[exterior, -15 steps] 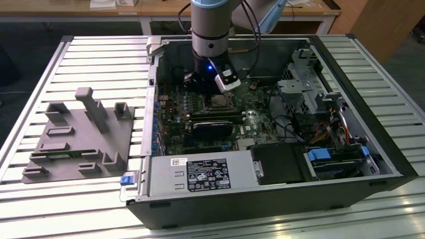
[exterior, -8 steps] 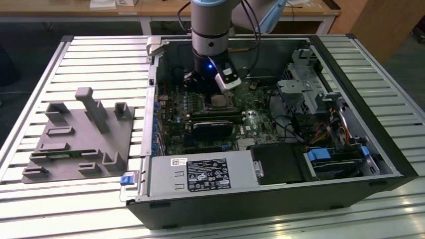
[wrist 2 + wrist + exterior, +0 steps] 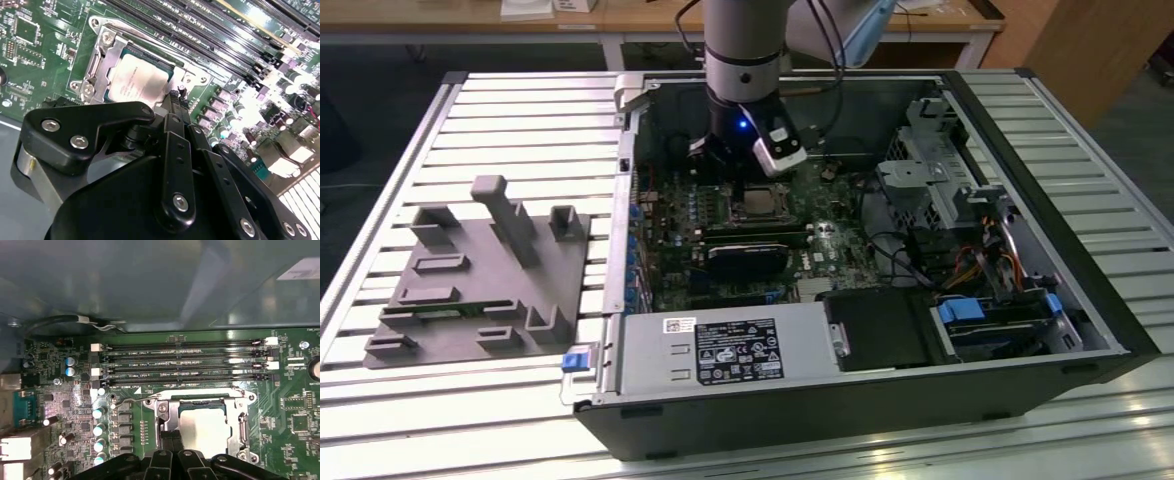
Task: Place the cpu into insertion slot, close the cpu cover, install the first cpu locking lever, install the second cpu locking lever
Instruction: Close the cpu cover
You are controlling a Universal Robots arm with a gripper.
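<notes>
The cpu (image 3: 204, 426) (image 3: 136, 82) lies flat in the insertion slot (image 3: 200, 404), pale metal face up. The cpu cover (image 3: 170, 416) (image 3: 106, 60), a silvery frame, lies down around it. A thin wire locking lever (image 3: 129, 401) sticks out past one corner of the socket. My gripper (image 3: 171, 436) (image 3: 174, 98) is shut, its black fingertips down at the socket's edge beside the cpu with nothing visible between them. In the exterior view the gripper (image 3: 738, 174) hangs inside the open computer case just behind the socket (image 3: 758, 203).
Long black memory slots (image 3: 185, 362) run beside the socket. In the case sit a black heatsink block (image 3: 750, 262), a power supply (image 3: 720, 350), a drive cage (image 3: 927, 180) and cables (image 3: 974, 265). A grey fixture plate (image 3: 480, 270) lies on the table at the exterior view's left.
</notes>
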